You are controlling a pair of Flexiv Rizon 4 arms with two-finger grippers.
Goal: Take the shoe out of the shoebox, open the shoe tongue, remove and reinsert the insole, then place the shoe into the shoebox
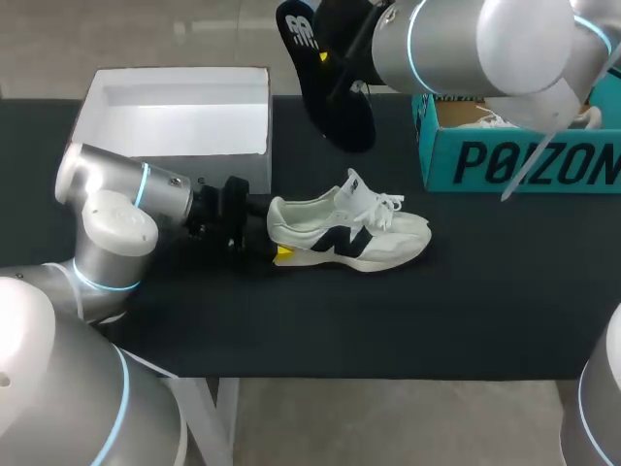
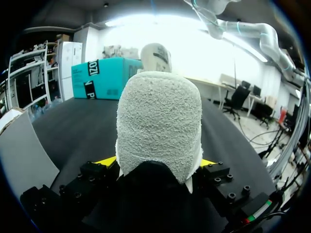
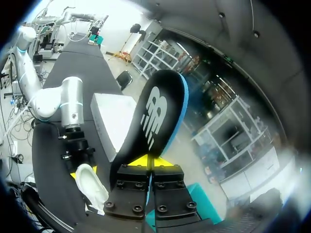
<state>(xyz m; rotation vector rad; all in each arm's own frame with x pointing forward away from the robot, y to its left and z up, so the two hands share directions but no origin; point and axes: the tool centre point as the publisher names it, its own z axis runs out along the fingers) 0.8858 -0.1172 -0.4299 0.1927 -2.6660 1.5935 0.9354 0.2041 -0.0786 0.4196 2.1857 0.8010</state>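
Note:
A white sneaker (image 1: 349, 233) with a dark side mark lies on its sole on the black table, toe pointing right. My left gripper (image 1: 277, 245) is at its heel. In the left wrist view the fuzzy heel (image 2: 159, 121) fills the space between the yellow fingertips (image 2: 108, 160), which press it from both sides. My right gripper (image 3: 151, 162) is shut on the black insole (image 3: 156, 114) and holds it high above the table's back edge (image 1: 325, 73). The teal shoebox (image 1: 514, 160) stands at the back right.
A white open box (image 1: 179, 112) sits at the back left, just behind my left arm (image 1: 121, 194). Bare black tabletop (image 1: 388, 320) stretches in front of the sneaker to the near edge.

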